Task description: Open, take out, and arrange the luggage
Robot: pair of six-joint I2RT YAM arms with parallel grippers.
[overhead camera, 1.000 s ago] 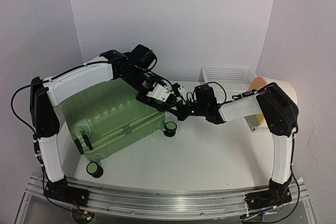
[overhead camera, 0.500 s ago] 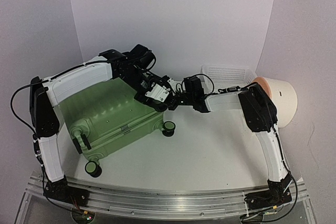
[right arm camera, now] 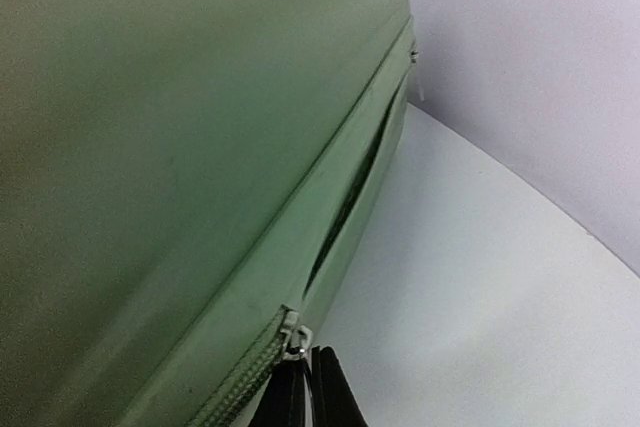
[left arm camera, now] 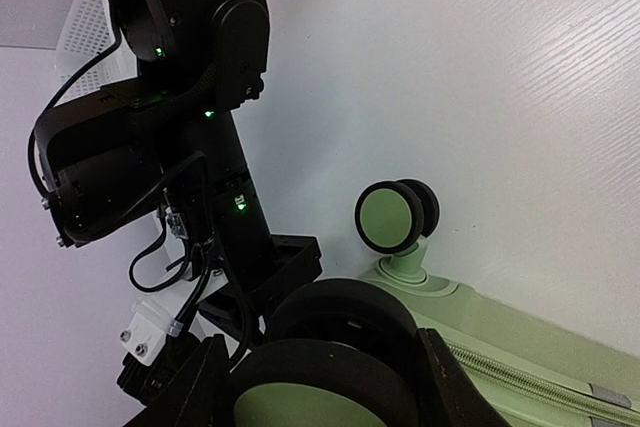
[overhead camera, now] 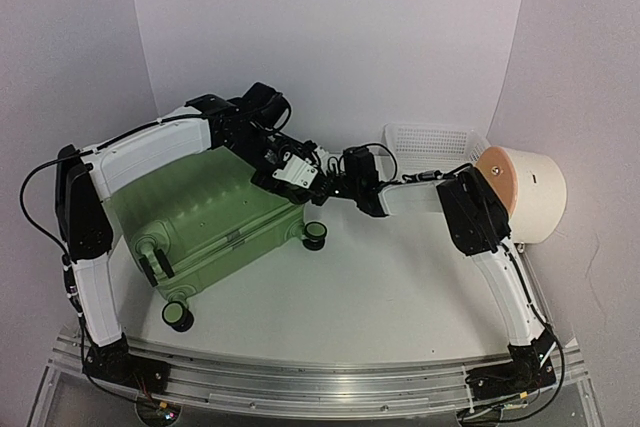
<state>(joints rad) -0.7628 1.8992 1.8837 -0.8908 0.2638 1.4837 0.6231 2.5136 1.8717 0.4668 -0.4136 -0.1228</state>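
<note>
The luggage (overhead camera: 200, 212) is a light-green hard-shell suitcase lying flat at the left of the table, wheels toward the front and right. My left gripper (overhead camera: 303, 179) is at its far right corner, shut on a black wheel with a green hub (left arm camera: 330, 367); a second wheel (left arm camera: 392, 217) stands free beside it. My right gripper (overhead camera: 330, 187) reaches in from the right and is shut on the zipper pull (right arm camera: 293, 340) at the shell's (right arm camera: 150, 147) edge. Beyond the pull the seam (right arm camera: 350, 197) gapes as a dark slit; behind it the zipper is still closed.
A white mesh basket (overhead camera: 430, 142) stands at the back right. A cream cylinder with an orange face (overhead camera: 525, 192) lies at the right edge. The two wrists sit close together over the suitcase's corner. White walls close in at the back and sides.
My right arm has stretched further left and back along the suitcase edge with the zipper pull. The suitcase and its front-right wheel have shifted slightly left and back. The left gripper keeps its hold.
</note>
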